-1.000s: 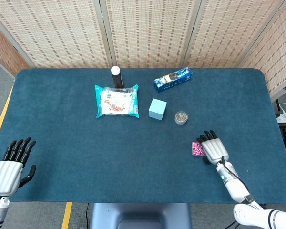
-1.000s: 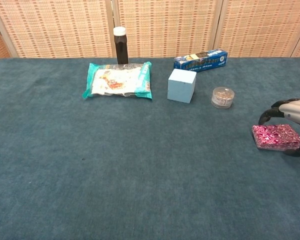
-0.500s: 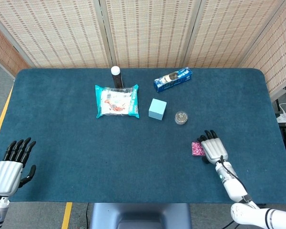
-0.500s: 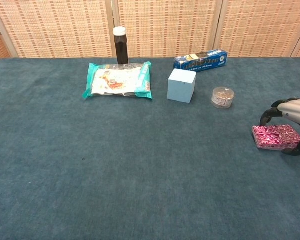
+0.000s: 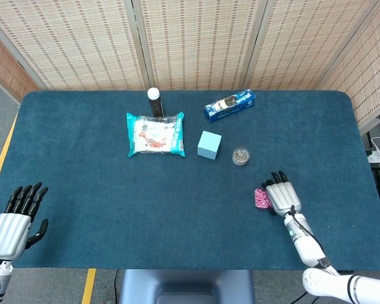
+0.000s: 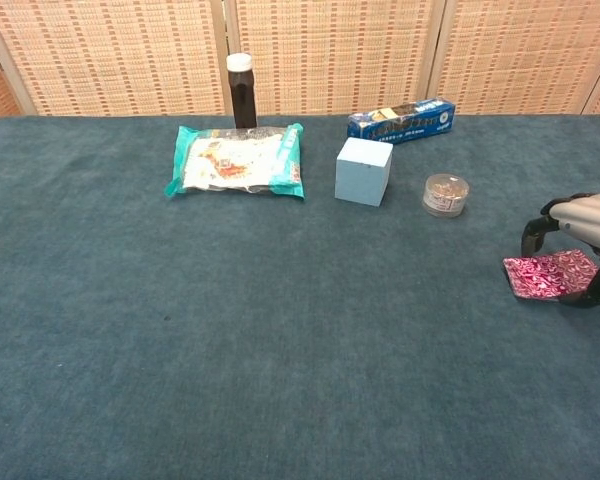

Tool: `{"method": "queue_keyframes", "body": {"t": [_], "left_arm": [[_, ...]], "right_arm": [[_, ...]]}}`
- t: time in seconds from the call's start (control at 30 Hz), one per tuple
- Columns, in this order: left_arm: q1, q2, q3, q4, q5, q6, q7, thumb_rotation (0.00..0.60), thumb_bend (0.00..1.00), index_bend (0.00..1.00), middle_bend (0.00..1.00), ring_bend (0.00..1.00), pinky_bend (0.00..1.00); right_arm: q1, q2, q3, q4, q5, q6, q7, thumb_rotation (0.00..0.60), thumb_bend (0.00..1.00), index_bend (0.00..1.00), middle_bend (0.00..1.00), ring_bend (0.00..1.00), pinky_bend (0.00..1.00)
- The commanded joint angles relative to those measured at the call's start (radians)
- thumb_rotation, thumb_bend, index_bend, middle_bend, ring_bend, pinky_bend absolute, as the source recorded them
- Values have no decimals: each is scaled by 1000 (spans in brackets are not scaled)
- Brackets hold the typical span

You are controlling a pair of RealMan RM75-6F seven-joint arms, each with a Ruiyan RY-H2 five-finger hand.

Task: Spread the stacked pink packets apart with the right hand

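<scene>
The stack of pink packets [image 6: 550, 274] lies near the table's right front, its left end showing beside my right hand [image 5: 280, 195]. In the chest view the stack looks tilted, with the right hand [image 6: 585, 225] curled over its right end, fingers above and thumb below, gripping it. The part of the stack under the palm is hidden. In the head view the left part of the packets [image 5: 261, 198] shows. My left hand [image 5: 16, 218] hangs at the near left corner with fingers spread and nothing in it.
Across the far half of the blue table [image 5: 101, 190] stand a dark bottle [image 5: 154, 101], a teal snack bag [image 5: 155, 134], a light blue cube [image 5: 209, 145], a small round jar [image 5: 240, 156] and a blue box [image 5: 230, 105].
The right hand has closed more over the stack's right end, and the stack has gone from lying flat to tilted. The left hand has not moved.
</scene>
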Motion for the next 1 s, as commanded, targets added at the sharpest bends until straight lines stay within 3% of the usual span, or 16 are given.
{"method": "queue_keyframes", "body": {"t": [0.03,0.2,0.67,1.0], "left_arm": [[1,0,0,1,0,1,0,600,472,0,0,0,64],[-2,-1,-2,3,-3,-3,0,600,473,0,0,0,64],[0,-3,0,6,-1,-2,-1,600,472,0,0,0,64],[0,-2,-2,3,-1,2,-1,600,473,0,0,0,64]], "right_arm": [[3,-2,0,-1,3,1,-1,600,185,358,260,65,0],[6,-3,-4,-3,7,10,-5,600,185,367,268,78,0],[5,-21,-5,10,-5,45,-3,600,185,564,398,227,2],[5,-34,-4,14,-16,69,-11,600,191,643,419,250,4]]}}
